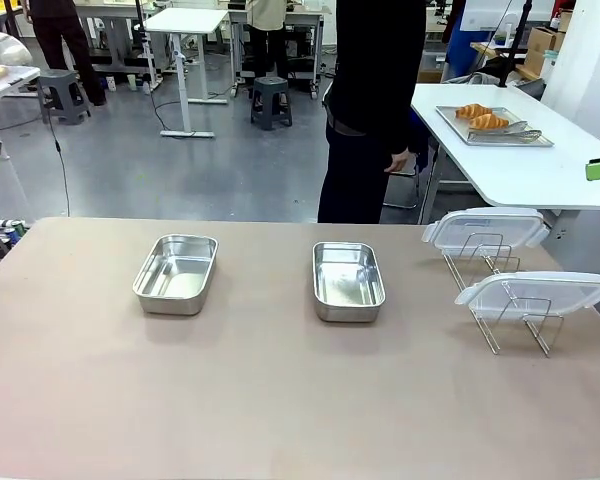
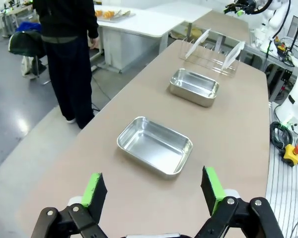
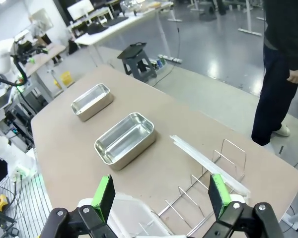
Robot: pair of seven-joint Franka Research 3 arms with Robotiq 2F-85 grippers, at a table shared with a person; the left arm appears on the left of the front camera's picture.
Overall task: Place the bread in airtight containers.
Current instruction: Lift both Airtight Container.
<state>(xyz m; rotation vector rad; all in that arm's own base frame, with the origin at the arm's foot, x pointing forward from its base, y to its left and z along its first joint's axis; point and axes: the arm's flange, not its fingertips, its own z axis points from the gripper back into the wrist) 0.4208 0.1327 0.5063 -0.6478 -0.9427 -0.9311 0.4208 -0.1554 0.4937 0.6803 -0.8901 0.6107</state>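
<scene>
Far beyond the right container (image 1: 348, 285), croissants (image 1: 482, 117) sit on a separate white worktop (image 1: 500, 170), nearer right gripper (image 3: 161, 194); it and left gripper (image 2: 153, 187) gape empty.

I see my left gripper (image 2: 153, 192), jaws wide apart, above the tabletop (image 2: 233, 134); near container (image 2: 154, 146) and far container (image 2: 194, 87) sit empty.

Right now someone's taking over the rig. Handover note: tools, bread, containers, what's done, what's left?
Tools: left tool open and empty, above the table's left end; right tool open and empty, above the lids.
Containers: left container and right container on the table, both empty and uncovered.
Lids: far lid and near lid propped up at the table's right side.
Bread: croissants on a tray on the side table.
Done: nothing.
Left: croissants into containers, lids on.
</scene>
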